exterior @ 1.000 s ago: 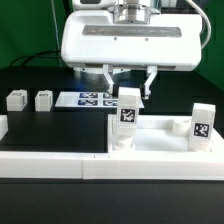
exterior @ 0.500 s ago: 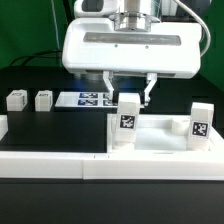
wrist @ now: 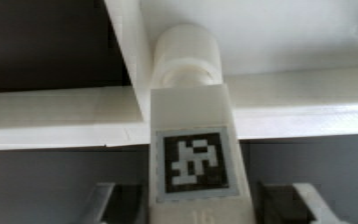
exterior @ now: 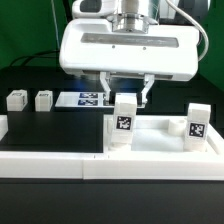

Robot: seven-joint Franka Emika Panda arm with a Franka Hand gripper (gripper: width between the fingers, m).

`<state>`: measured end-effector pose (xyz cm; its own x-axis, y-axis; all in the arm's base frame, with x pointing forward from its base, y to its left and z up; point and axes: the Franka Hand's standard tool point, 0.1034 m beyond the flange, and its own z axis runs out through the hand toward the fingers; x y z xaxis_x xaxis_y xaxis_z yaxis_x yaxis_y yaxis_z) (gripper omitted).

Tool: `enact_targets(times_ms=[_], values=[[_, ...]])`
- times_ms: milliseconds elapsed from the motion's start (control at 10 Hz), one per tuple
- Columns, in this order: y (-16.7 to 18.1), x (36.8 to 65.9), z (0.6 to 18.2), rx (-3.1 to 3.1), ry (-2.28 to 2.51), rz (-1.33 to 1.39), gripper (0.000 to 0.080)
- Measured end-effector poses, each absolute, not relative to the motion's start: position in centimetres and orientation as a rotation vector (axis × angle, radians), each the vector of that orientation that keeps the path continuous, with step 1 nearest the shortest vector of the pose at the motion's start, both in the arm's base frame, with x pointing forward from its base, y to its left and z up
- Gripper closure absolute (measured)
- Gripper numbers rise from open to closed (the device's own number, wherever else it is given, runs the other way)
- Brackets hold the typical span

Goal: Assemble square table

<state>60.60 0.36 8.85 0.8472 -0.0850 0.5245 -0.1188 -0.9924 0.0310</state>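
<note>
Lowered since earlier, fingers [exterior: 146,92] pinch 1 leg [exterior: 123,125] at tabletop [exterior: 158,140] corner edge.

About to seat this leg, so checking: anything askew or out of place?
Nothing stands out. The tool grips the first leg roughly upright at a tabletop corner; the second leg stands upright; two loose legs sit off the tabletop.

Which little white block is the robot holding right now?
Find the big white tabletop with the raised rim, low on the exterior view's right. Two tagged legs stand upright on it; yours is the leg at its corner toward the exterior view's left, directly under the gripper. The other upright leg stands alone, and two loose legs sit apart on the black table.
</note>
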Motion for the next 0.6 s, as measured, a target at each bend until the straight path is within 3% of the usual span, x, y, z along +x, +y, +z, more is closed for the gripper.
enact_targets(times_ms=[200, 600], values=[[0.35, 60.6, 8.84, 2.959, -0.163, 0.836, 0.0198], [0.35, 60.6, 8.84, 2.959, -0.163, 0.836, 0.0151]])
